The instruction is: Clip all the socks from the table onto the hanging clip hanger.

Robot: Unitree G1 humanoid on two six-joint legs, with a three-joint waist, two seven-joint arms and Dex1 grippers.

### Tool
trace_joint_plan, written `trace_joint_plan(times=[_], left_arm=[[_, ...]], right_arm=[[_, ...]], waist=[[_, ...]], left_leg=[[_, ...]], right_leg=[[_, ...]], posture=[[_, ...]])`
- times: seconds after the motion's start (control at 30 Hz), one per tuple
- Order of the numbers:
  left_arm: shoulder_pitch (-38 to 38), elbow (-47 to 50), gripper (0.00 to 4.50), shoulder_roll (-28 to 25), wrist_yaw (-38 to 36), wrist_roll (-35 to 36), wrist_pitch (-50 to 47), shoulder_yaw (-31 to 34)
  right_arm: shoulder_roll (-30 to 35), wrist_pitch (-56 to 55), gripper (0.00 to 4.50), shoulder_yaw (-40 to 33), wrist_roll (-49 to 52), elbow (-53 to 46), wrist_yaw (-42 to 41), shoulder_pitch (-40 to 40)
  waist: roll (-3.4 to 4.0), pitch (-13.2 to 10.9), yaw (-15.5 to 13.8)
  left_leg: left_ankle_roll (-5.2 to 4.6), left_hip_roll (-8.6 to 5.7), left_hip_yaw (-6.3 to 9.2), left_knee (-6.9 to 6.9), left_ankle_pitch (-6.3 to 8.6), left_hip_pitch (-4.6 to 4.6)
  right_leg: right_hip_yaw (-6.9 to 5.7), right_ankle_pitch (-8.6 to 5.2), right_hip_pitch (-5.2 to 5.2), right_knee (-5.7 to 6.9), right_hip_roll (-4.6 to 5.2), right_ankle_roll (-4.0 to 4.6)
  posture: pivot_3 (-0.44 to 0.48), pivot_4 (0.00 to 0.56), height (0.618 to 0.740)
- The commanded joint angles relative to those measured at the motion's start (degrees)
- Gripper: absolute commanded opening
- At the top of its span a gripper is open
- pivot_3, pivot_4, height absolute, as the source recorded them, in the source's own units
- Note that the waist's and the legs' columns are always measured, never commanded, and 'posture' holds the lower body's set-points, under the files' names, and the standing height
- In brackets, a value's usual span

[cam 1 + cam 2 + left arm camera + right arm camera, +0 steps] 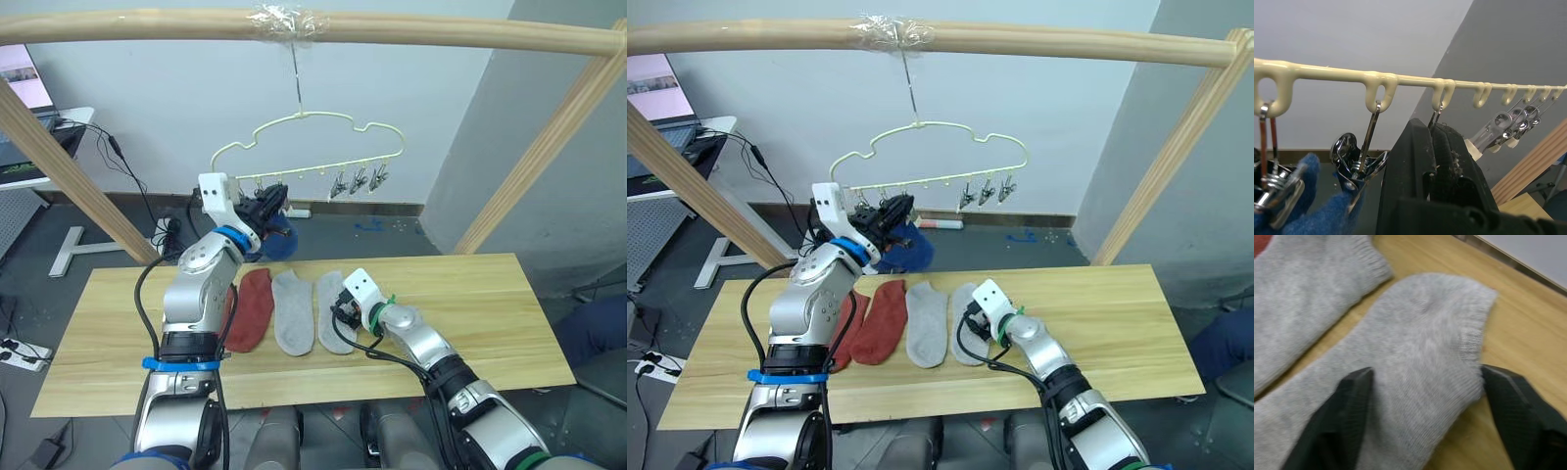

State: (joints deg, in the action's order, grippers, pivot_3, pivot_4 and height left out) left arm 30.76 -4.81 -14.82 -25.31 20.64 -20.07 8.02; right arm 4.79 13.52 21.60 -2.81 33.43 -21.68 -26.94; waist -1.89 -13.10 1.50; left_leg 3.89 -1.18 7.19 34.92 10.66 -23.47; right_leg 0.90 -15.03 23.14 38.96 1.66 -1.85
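The pale yellow-green clip hanger hangs by its hook from a wooden pole. My left gripper is raised to the hanger's left clips; in the left wrist view its fingers are shut, with the wire of one clip running down between them. Blue sock fabric hangs from the neighbouring clips. On the table lie two rust-red socks and two light grey socks. My right gripper is open, low over the right grey sock, one finger on each side of its cuff end.
A thick wooden pole frame spans above the table, with slanted legs at both sides. Three empty clips hang at the hanger's right. A desk with a screen and cables stand at the far left.
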Motion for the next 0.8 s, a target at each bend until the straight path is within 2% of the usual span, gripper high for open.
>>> trace_joint_plan(times=[0.03,0.2,0.23,0.37,0.53,0.67,0.8], left_arm=[[-0.75,2.00,0.00,-0.67,0.56,0.06,-1.07,0.14],[-1.89,4.42,0.00,-0.89,-0.06,3.14,-5.48,1.16],[-2.05,4.83,0.00,-0.85,0.05,3.88,-6.49,1.46],[-1.52,6.59,0.00,0.88,1.61,15.60,-18.42,6.84],[1.57,4.36,0.00,0.95,4.01,32.35,-33.72,14.86],[3.73,1.80,0.00,-0.45,5.98,38.73,-39.79,17.99],[4.13,1.89,0.00,-1.78,5.50,40.70,-41.96,17.40]], right_arm=[[0.86,-1.21,1.89,1.65,-2.52,-1.65,-1.78,2.62],[4.26,-4.66,0.22,0.58,-3.24,-6.97,-4.39,5.01],[4.74,-4.97,0.05,0.25,-3.04,-7.98,-4.95,5.30],[7.37,-4.40,0.05,-4.30,4.31,-18.52,-11.75,8.01],[7.70,5.99,0.05,-9.08,17.92,-35.83,-19.18,10.57],[6.56,11.99,0.05,-10.43,23.20,-43.95,-18.71,9.77],[5.28,15.54,0.05,-10.99,26.04,-47.30,-17.21,8.12]], waist=[[-0.01,0.04,-0.04],[-0.01,0.10,-0.30],[-0.01,0.10,-0.43],[-0.02,0.10,-0.52],[-0.03,0.11,-0.30],[-0.03,0.11,-0.25],[-0.03,0.11,-0.25]], left_leg=[[0.00,0.00,0.00,0.00,0.00,0.03],[0.00,-0.04,-0.06,0.01,-0.01,0.06],[0.00,-0.04,-0.06,0.01,-0.01,0.05],[0.00,-0.02,-0.06,0.01,-0.01,0.04],[0.00,0.03,0.00,0.01,-0.01,0.02],[0.01,0.04,0.05,0.01,-0.01,0.02],[0.01,0.00,-0.01,0.00,-0.01,-0.02]], right_leg=[[0.01,0.00,-0.04,0.00,0.00,0.00],[0.06,0.00,-0.06,-0.01,0.03,0.00],[0.07,0.00,-0.06,-0.02,0.03,0.00],[0.06,0.00,-0.05,-0.03,0.04,0.00],[0.00,0.00,-0.04,-0.01,0.01,0.00],[-0.03,0.00,-0.05,-0.02,-0.02,0.00],[0.02,0.00,-0.01,-0.05,0.03,0.00]], posture=[[0.116,0.185,0.740],[0.126,0.168,0.740],[0.126,0.168,0.740],[0.123,0.165,0.740],[0.110,0.180,0.740],[0.092,0.182,0.740],[0.084,0.179,0.740]])
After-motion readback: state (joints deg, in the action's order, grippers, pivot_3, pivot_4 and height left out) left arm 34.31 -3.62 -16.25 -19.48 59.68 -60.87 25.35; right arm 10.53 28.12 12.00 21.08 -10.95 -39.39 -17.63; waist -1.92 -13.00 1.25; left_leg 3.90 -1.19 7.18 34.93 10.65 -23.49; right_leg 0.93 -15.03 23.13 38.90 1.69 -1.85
